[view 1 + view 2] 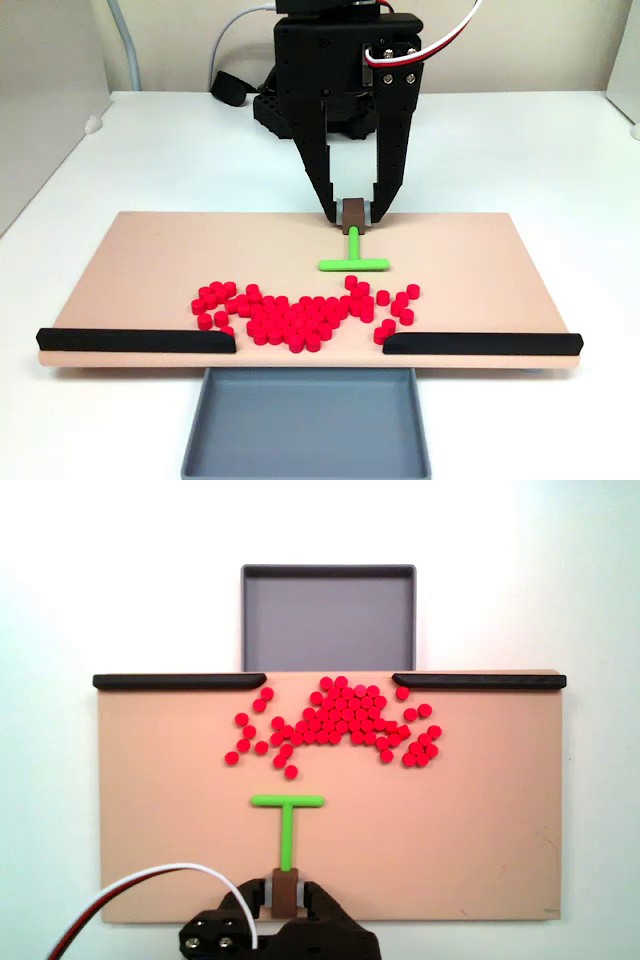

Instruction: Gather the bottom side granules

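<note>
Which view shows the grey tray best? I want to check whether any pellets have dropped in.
The top-down fixed view shows the tray whole, floor bare. The front fixed view shows the tray foreshortened, its near edge cut off.

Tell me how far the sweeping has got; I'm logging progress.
Done: most granules sit bunched near the gap between the black rails. In hand: the pincer holds the green T-shaped tool behind them. Left: stragglers at both edges; the grey tray holds none.

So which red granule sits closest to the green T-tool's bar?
The lone granule just above the bar in the overhead-style fixed view, at the cluster's lower left; all others lie farther toward the tray.
</note>
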Robot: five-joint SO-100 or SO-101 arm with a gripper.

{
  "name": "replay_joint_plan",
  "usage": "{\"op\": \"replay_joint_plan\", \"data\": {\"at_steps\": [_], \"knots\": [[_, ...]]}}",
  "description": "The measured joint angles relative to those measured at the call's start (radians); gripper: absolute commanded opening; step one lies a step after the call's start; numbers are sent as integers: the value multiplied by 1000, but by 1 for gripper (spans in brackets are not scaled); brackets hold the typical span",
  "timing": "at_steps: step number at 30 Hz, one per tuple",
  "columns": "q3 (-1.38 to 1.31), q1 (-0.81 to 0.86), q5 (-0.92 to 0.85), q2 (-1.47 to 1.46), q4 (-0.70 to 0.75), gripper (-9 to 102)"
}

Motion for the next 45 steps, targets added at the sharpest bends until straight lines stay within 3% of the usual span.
{"op": "replay_joint_plan", "data": {"at_steps": [45], "knots": [[-161,3,0,-181,-60,0]]}}
